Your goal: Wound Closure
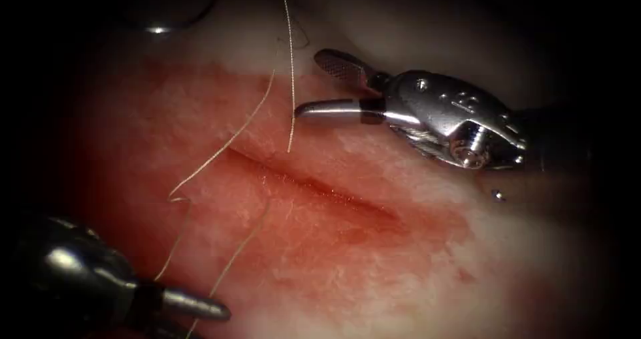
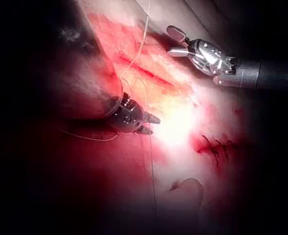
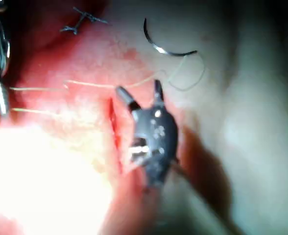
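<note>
The cut (image 1: 320, 189) runs slantwise across the red-stained tissue (image 1: 374, 272). Just past its upper left end, on the right side, my right tool (image 1: 309, 84) hovers with its jaws wide open and holds nothing. A thread (image 1: 292, 79) hangs straight down in front of its tips. A second strand (image 1: 220, 145) sweeps down left of the cut toward my left tool (image 1: 224, 310), whose jaws (image 2: 153, 125) stand slightly apart beside the strands, gripping nothing that I can make out. The curved needle (image 3: 158, 46) lies free on the tissue beyond the right tool, not in it.
An older stitched cut (image 2: 217, 147) lies farther off on the tissue. A small metal bead (image 1: 497, 194) sits below the right tool's wrist. Pale unstained tissue (image 1: 234, 32) borders the far side.
</note>
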`<action>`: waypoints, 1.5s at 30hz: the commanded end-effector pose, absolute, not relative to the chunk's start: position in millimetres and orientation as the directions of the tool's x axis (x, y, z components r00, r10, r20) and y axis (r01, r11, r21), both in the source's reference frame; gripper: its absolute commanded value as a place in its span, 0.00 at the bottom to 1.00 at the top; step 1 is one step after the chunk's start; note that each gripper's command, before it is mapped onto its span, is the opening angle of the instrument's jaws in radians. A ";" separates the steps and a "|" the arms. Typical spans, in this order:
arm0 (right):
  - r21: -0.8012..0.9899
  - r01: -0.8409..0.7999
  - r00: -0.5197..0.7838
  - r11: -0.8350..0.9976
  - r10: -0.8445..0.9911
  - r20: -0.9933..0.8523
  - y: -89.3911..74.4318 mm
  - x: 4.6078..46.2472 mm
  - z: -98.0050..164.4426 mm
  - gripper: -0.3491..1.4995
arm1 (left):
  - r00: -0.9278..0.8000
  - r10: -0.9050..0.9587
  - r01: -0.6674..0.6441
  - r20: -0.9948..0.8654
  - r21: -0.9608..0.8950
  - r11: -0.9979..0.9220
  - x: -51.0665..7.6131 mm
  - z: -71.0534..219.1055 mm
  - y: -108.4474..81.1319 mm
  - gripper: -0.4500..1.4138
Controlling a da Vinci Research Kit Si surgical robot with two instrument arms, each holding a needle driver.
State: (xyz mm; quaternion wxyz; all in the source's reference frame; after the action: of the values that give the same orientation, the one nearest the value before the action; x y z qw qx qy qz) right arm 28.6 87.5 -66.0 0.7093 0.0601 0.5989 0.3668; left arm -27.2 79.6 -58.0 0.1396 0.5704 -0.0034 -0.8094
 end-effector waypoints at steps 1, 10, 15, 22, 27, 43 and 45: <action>0.525 -0.446 0.012 0.725 0.591 -0.807 87.5 29.3 -65.5 0.91 | -0.300 -0.228 0.231 -0.926 0.162 -0.960 -27.8 -57.5 79.2 0.05; 0.541 -0.392 0.010 0.744 0.592 -0.806 87.1 28.8 -66.0 0.87 | -0.250 -0.224 0.210 -0.942 0.173 -0.962 -26.9 -58.1 81.3 0.05; 0.503 -0.317 0.109 0.804 0.558 -0.822 85.9 28.6 -67.4 0.80 | -0.271 -0.075 0.178 -0.960 0.027 -0.984 -26.9 -58.7 82.9 0.05; 0.385 -0.192 0.227 0.903 0.422 -0.878 83.7 30.8 -68.8 0.71 | -0.229 -0.095 0.160 -0.969 0.059 -0.985 -28.0 -56.9 86.4 0.05; 0.324 -0.127 0.263 0.937 0.347 -0.900 82.8 32.0 -69.2 0.71 | -0.214 -0.139 0.170 -0.967 0.104 -0.980 -28.4 -56.0 88.0 0.05; 0.262 -0.092 0.312 0.961 0.277 -0.909 82.1 33.6 -70.3 0.68 | -0.201 -0.165 0.166 -0.966 0.132 -0.977 -28.5 -56.3 89.4 0.05; 0.259 -0.095 0.313 0.961 0.276 -0.909 81.8 34.2 -70.2 0.68 | -0.202 -0.164 0.164 -0.965 0.132 -0.978 -28.8 -56.3 89.4 0.05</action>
State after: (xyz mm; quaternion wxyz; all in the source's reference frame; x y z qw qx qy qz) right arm 33.3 81.9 -70.7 0.8077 0.0783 0.5727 0.1164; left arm -28.3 89.7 -57.0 0.1060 0.6227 -0.0003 -0.7752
